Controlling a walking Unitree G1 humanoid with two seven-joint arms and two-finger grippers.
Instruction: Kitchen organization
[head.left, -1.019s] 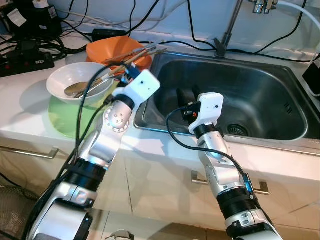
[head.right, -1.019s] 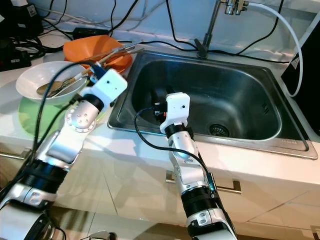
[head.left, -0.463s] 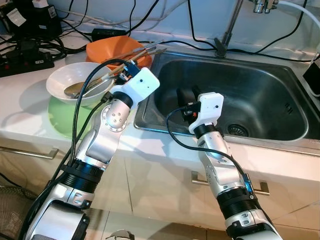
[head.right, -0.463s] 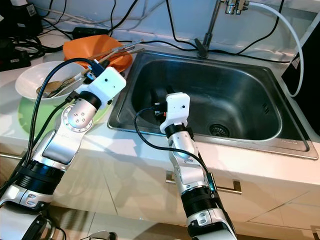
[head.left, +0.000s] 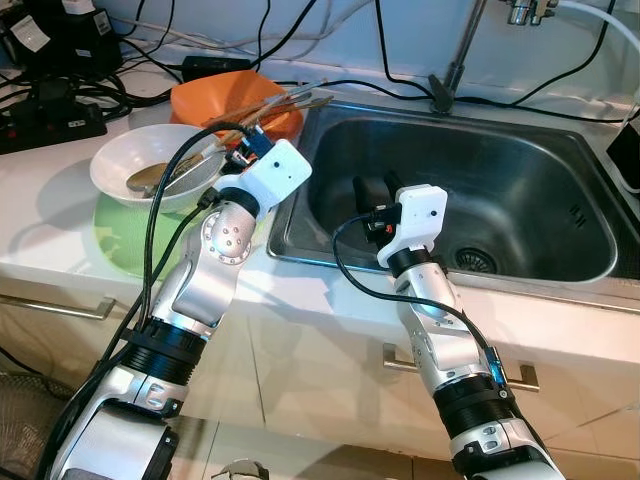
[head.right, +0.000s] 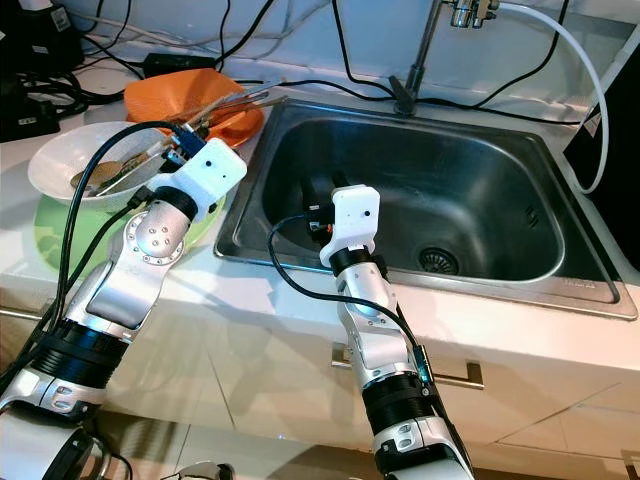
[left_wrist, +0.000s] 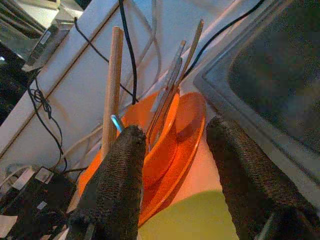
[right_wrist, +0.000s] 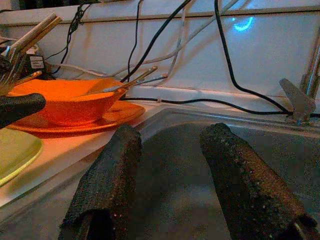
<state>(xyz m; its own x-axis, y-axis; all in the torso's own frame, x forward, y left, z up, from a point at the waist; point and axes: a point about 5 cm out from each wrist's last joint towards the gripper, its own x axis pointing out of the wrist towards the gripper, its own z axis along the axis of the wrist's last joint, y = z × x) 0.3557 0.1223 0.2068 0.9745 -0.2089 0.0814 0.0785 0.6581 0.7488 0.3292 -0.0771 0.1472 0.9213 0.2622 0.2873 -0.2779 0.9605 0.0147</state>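
Note:
An orange bowl (head.left: 225, 100) sits on an orange plate (left_wrist: 192, 125) at the back of the counter, left of the sink (head.left: 520, 190), with metal forks (left_wrist: 172, 82) and a wooden stick (left_wrist: 112, 80) leaning in it. In front of it a white bowl (head.left: 150, 165) holding a spoon and chopsticks rests on a green plate (head.left: 125, 240). My left gripper (left_wrist: 175, 131) hovers open over the counter between the white bowl and the sink, pointing at the orange bowl and holding nothing. My right gripper (right_wrist: 170, 131) hovers open and empty above the sink's left half.
Power strips and tangled black cables (head.left: 60, 100) crowd the back left of the counter. A faucet pipe (head.left: 455, 55) rises behind the sink, whose drain (head.left: 470, 260) lies toward its front. Drawer handles (head.left: 60, 305) run below the counter edge.
My left arm has shifted slightly left, toward the bowls, and its cable arches higher. The right arm has not moved.

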